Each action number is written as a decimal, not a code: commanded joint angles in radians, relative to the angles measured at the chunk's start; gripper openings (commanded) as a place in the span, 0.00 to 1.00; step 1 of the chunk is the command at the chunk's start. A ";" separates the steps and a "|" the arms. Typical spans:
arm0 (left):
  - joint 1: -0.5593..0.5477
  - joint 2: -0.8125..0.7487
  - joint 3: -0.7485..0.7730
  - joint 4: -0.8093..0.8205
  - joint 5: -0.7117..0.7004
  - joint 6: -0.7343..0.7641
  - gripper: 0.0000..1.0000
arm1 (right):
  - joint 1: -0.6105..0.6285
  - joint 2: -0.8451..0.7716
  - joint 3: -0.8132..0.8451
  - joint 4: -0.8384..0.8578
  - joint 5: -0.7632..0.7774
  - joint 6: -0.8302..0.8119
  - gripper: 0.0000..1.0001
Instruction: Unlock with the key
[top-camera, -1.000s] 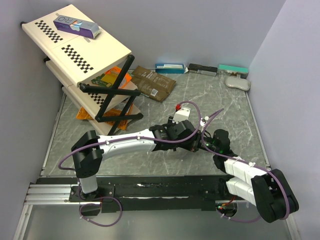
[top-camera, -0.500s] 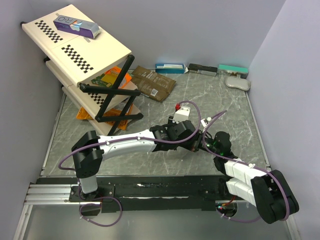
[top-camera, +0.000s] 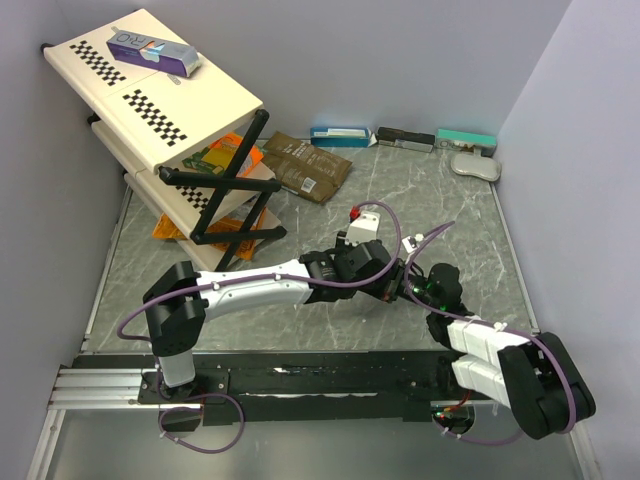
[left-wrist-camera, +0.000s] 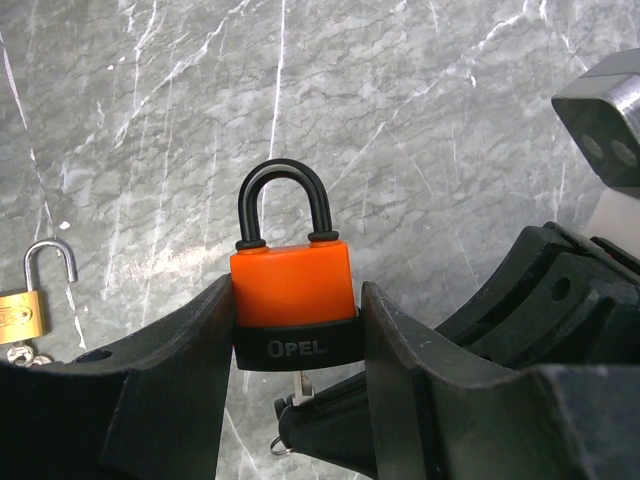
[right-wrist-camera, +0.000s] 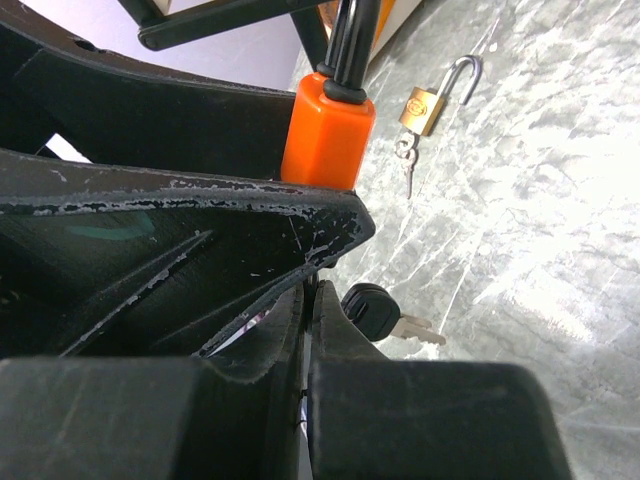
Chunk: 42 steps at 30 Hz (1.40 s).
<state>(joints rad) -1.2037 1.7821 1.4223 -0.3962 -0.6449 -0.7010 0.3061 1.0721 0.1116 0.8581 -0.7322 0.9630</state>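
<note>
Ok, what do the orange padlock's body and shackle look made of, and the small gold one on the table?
The orange padlock looks plastic-jacketed: matte orange shell over a black base band with a printed name; any metal core is hidden. Its shackle is smooth, dull black, probably coated or sleeved steel. The small gold padlock looks like brass, judging by its yellow metallic shine.

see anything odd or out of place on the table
A brass padlock lies on the table near the claws, its shackle swung open and keys dangling from it. The orange padlock clamped in the left claw is shut. Nothing looks spilled or broken.
</note>
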 joint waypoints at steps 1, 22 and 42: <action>-0.063 -0.055 -0.034 -0.073 0.110 -0.023 0.01 | -0.064 0.037 0.074 0.173 0.215 0.019 0.00; -0.077 -0.050 -0.056 -0.046 0.149 -0.055 0.01 | -0.081 0.074 0.099 0.294 0.318 -0.049 0.00; -0.080 -0.052 -0.146 0.079 0.318 -0.115 0.01 | -0.047 -0.041 0.002 0.499 0.574 -0.087 0.00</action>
<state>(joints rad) -1.2007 1.7477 1.3399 -0.2199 -0.6624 -0.7567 0.2878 1.1049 0.0708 1.0924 -0.5774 0.9020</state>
